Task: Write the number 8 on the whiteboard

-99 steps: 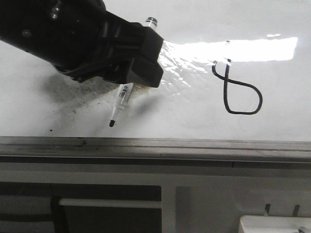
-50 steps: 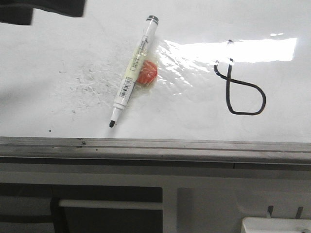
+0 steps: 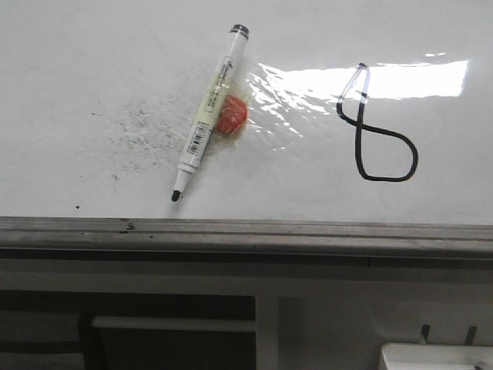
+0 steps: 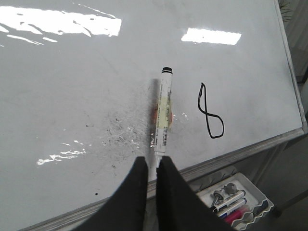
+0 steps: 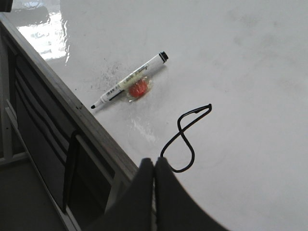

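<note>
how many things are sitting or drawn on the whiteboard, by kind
marker: 1
orange-red round piece beside the marker, touching it: 1
drawn number 8: 1
total on the whiteboard: 3

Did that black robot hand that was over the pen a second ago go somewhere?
Yes. It covered the marker in the front view before; now it is gone from there, moved out past the top-left corner of that view.
</note>
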Robot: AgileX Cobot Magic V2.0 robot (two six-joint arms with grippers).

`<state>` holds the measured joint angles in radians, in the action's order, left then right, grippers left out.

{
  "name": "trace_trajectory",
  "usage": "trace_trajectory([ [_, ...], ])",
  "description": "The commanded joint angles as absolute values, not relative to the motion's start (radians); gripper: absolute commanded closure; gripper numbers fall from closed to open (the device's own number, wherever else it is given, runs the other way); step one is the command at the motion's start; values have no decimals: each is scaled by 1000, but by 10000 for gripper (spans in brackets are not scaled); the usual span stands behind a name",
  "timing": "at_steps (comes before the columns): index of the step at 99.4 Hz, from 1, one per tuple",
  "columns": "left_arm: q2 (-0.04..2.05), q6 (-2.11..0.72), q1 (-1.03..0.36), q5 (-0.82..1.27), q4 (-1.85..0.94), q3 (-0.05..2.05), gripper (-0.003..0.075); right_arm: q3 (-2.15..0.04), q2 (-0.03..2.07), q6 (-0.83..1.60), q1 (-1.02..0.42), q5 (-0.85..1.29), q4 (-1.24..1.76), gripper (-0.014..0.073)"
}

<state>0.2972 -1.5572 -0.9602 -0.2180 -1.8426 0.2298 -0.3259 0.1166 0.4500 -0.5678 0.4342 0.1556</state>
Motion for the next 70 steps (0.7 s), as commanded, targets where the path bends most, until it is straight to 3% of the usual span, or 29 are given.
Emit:
trace_trajectory([
  [1, 290, -1555, -969, -176, -1862, 246, 741, -349, 125, 447, -561, 367, 150, 657],
  [55, 290, -1555, -969, -175, -1856, 209, 741, -349, 125, 447, -561, 368, 150, 657],
  [70, 247, -1508, -890, -201, -1429, 154, 741, -349, 125, 447, -561, 368, 150, 657],
])
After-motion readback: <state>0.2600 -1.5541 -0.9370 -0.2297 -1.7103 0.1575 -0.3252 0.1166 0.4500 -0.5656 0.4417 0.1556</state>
